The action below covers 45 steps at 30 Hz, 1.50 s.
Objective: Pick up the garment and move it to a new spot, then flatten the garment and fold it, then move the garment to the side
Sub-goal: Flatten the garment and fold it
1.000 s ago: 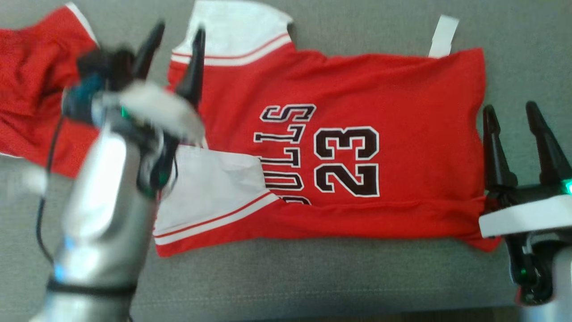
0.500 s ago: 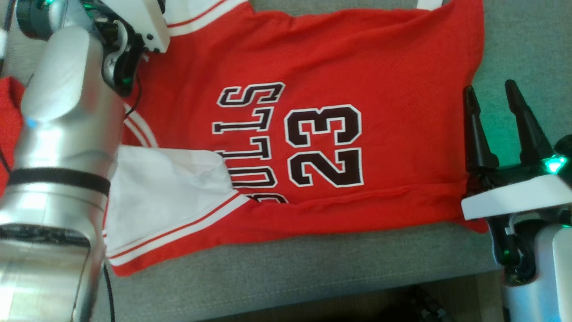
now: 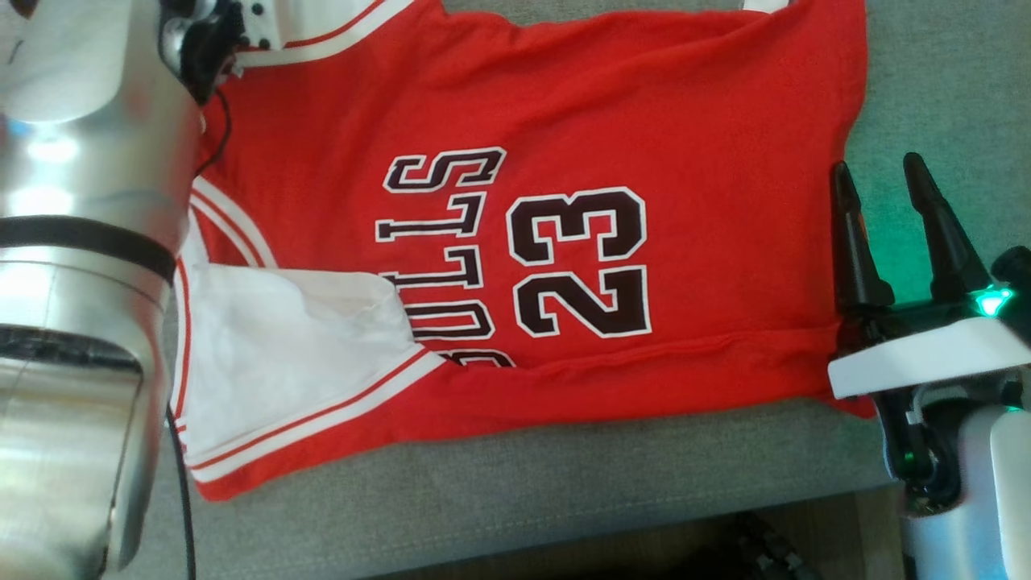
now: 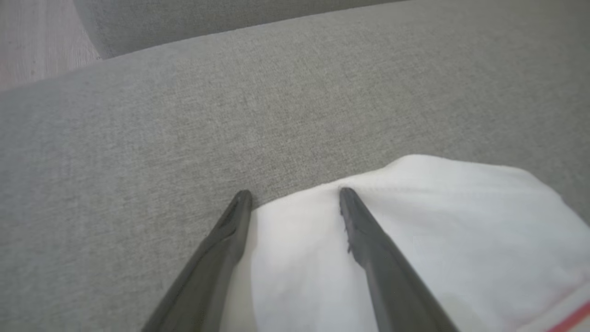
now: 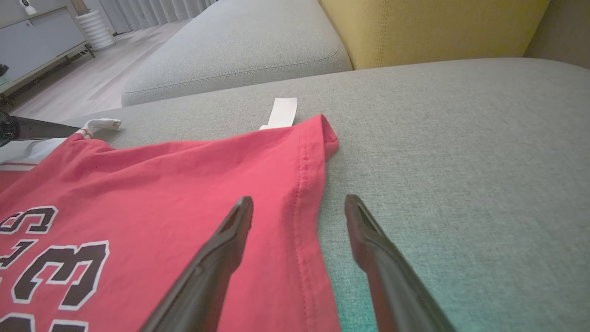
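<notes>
One red garment [image 3: 685, 121] lies spread on the grey sofa seat [image 3: 564, 499] in the head view, front side up, with the black number 23 [image 3: 580, 262] and its letters turned sideways. A folded white sleeve [image 3: 282, 346] with red stripes lies over the lower left part of it. The silver left forearm [image 3: 80, 242] covers the left edge of this view and points toward the upper left corner of the garment. At the right, the right gripper [image 3: 875, 165] stands with its two dark fingers apart, just beside the right side of the garment.

In the left wrist view, the left gripper [image 4: 295, 192] has its fingers wide apart, with nothing clamped between them. Under them lies the far white sleeve [image 4: 438, 221], whose rounded edge ends on the grey seat. One fingertip is at the edge of the white cloth and the other is over it; we cannot tell whether they touch it. A bit of pale wooden floor [image 4: 37, 41] shows in the upper left corner.

In the right wrist view, the right gripper is open and empty. One finger is over the red cloth and the other over the bare seat, so the stitched hem [image 5: 306, 184] runs between them. A white label [image 5: 282, 112] sticks out at the far corner of the garment. Behind it we see a second grey cushion [image 5: 230, 50] and a yellow cushion [image 5: 428, 27].
</notes>
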{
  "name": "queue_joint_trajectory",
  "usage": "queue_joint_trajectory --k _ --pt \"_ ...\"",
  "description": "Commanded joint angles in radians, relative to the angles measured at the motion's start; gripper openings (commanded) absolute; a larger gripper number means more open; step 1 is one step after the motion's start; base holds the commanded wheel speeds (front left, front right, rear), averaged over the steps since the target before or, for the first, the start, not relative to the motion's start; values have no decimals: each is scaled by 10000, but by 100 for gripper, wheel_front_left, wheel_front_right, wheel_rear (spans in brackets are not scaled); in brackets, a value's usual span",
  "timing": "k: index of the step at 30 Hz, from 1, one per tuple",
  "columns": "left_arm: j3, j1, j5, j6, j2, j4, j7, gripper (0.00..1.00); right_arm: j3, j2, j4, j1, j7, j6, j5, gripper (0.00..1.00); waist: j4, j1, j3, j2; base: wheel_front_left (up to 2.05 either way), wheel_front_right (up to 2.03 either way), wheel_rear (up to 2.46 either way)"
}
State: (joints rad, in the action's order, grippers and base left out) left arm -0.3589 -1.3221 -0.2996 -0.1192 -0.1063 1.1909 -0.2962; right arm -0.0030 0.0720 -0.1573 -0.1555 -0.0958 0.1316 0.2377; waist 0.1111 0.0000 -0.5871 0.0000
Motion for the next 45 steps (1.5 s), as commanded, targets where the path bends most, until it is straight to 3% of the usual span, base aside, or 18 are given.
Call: queue_joint_trajectory --k 1,3,4,6,10,14,21,27,32,40,41,42,43,45 --pt "-220 778 46 -57 -158 469 -528 100 142 5 -302 -136 48 -9 99 100 -42 0 34 0 0 0 0" --pt "-370 799 28 -84 -117 520 -708 94 135 -2 -318 -135 21 -9 103 100 -69 0 75 0 0 0 0" --pt "-430 809 11 -92 -107 541 -781 74 132 -9 -331 -130 5 -9 94 100 -81 0 93 0 0 0 0" --pt "-550 823 -7 -103 -118 549 -768 0 137 -13 -337 -145 -12 -9 122 100 -96 0 118 0 0 0 0" --pt "-621 853 -18 -58 -251 312 195 0 50 13 -352 -225 -48 -9 143 100 -125 0 207 0 0 0 0" --pt "-486 1008 -87 340 -304 53 1698 0 -189 158 -155 -492 -134 -9 156 100 -211 0 363 0 0 0 0" --pt "-260 1341 -392 406 -129 -253 3658 0 -433 792 1207 -1850 -321 -9 488 100 -635 0 474 0 0 0 0" --pt "-344 1338 -478 311 76 -421 4503 0 -384 1279 2874 -3649 -601 -9 1004 100 -1008 0 361 0 0 0 0" --pt "-472 1328 -565 223 249 -448 4769 0 -345 1664 4343 -4638 -1684 -9 1194 100 -1233 0 335 0 0 0 0" --pt "-574 1283 -691 187 364 -550 5146 0 10 2095 4927 -4790 -3267 -9 1578 100 -1408 0 404 0 0 0 0" --pt "-580 1273 -692 206 361 -564 5186 0 22 2122 4898 -4742 -3448 -9 1609 79 -1420 0 417 0 0 0 0" --pt "-576 1270 -708 214 360 -569 5218 0 33 2147 4870 -4685 -3644 -9 1642 44 -1434 0 429 0 0 0 0" --pt "-566 1266 -727 221 354 -577 5249 0 27 2151 4848 -4617 -3866 -9 1692 0 -1447 0 444 0 0 0 0" --pt "-556 1278 -762 228 344 -581 5300 0 9 2134 4739 -4458 -4291 -9 1780 0 -1470 0 482 0 0 0 0"
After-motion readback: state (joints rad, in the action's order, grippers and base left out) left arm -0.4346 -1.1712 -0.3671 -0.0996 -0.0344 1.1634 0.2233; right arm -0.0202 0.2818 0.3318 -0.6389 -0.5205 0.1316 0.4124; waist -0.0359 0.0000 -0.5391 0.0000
